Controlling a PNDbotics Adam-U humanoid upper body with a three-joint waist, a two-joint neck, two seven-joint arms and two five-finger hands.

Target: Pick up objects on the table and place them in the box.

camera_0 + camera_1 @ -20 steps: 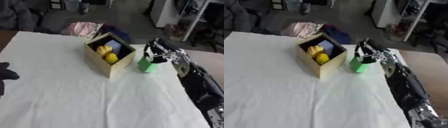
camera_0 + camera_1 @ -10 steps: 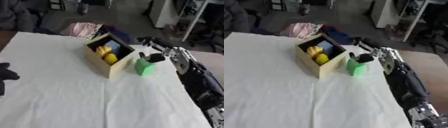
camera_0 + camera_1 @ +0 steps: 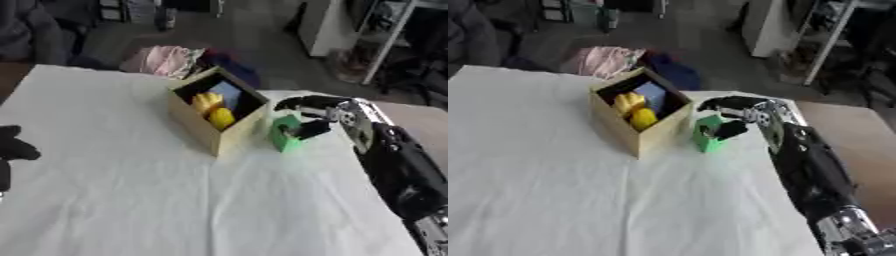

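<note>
- table [image 3: 131,200], covered in white cloth
- tan open box [image 3: 216,116] standing on it, askew
- green object [image 3: 284,134] just beside box

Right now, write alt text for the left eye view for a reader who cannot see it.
The robot's right hand reaches in from the right, fingers open around a small green object standing on the white-covered table beside an open cardboard box holding yellow and blue items. The left hand rests at the left edge.

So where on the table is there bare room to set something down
The white tablecloth lies bare in front of the box and on its left, towards the left hand. It is crowded on the box's right, where the right hand meets the green object.
</note>
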